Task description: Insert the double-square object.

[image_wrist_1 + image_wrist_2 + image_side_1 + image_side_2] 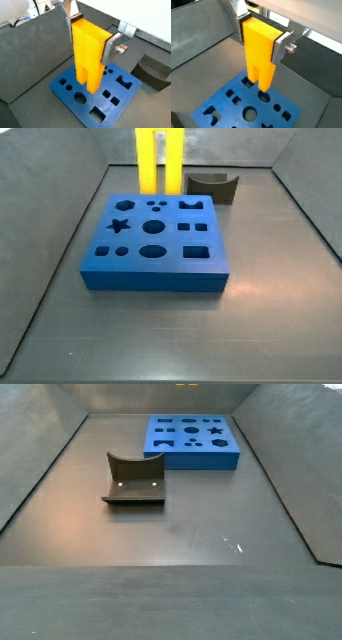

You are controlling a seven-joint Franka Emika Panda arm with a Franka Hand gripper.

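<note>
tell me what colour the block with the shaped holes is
Blue, clearest in a side view; the gripper holds the yellow double-square object above it.

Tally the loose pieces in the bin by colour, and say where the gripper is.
Yellow: 1, the double-square object, upright, shut in the gripper above the blue block.
Blue: 1, the block with shaped holes, flat on the floor.
Dark grey: 1, the notched block, apart from the blue one.
Total: 3
</note>
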